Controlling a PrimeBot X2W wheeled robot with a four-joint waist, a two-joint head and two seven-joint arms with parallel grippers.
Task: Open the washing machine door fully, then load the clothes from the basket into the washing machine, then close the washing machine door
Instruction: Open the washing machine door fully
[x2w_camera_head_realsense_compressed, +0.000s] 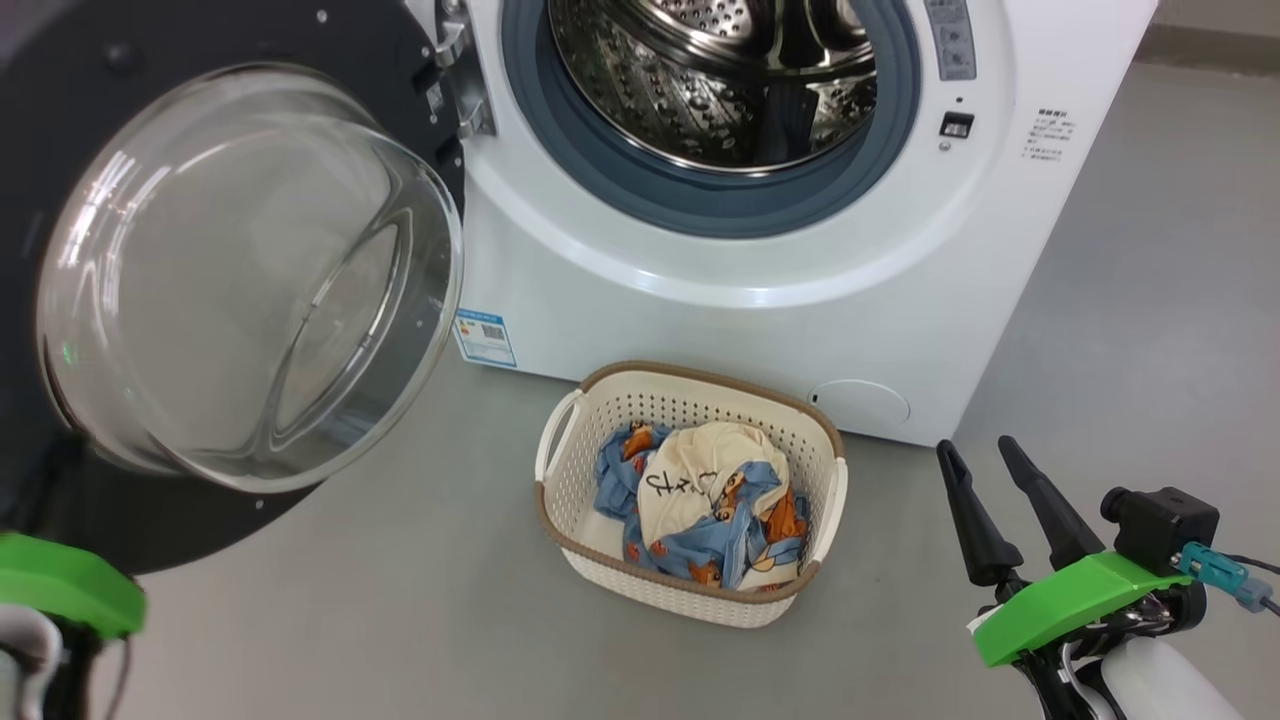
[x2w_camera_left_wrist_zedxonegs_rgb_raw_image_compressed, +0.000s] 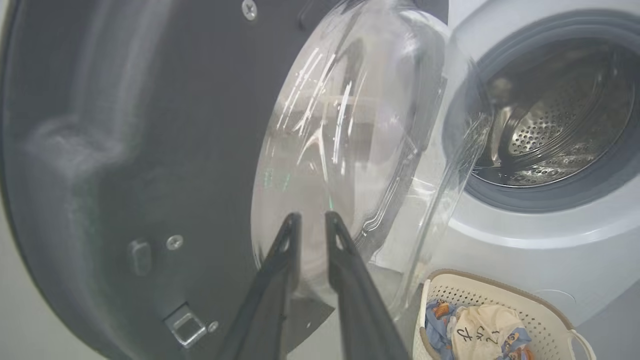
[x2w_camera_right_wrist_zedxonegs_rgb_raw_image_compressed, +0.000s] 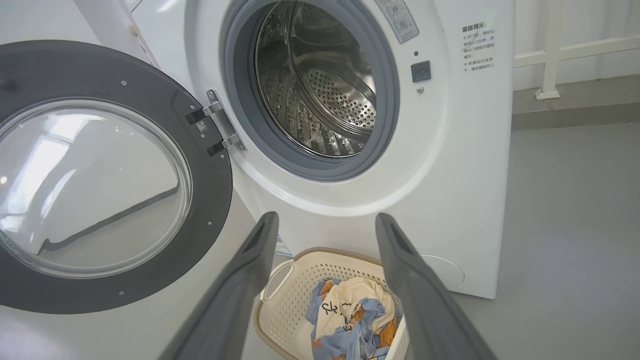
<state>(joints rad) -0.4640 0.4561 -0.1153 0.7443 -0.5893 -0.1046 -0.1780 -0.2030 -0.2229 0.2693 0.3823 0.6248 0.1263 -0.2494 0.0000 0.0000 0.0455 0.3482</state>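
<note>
The washing machine (x2w_camera_head_realsense_compressed: 800, 330) stands ahead with its steel drum (x2w_camera_head_realsense_compressed: 720, 80) exposed. Its door (x2w_camera_head_realsense_compressed: 380, 40) is swung wide to the left, and the clear glass bowl (x2w_camera_head_realsense_compressed: 250, 270) faces me. The basket (x2w_camera_head_realsense_compressed: 700, 375) sits on the floor before the machine and holds the clothes (x2w_camera_head_realsense_compressed: 710, 490), a cream piece on top of blue printed ones. My right gripper (x2w_camera_head_realsense_compressed: 975, 445) hovers open to the right of the basket, empty. In the left wrist view my left gripper (x2w_camera_left_wrist_zedxonegs_rgb_raw_image_compressed: 312, 217) points at the door's glass (x2w_camera_left_wrist_zedxonegs_rgb_raw_image_compressed: 350, 125), fingers barely parted, gripping nothing.
Grey floor spreads around the basket and to the machine's right. A blue label sticker (x2w_camera_head_realsense_compressed: 485, 338) sits on the machine's lower left front. The open door (x2w_camera_right_wrist_zedxonegs_rgb_raw_image_compressed: 50, 65) takes up the space on the left. A white rail (x2w_camera_right_wrist_zedxonegs_rgb_raw_image_compressed: 550, 50) runs along the wall behind.
</note>
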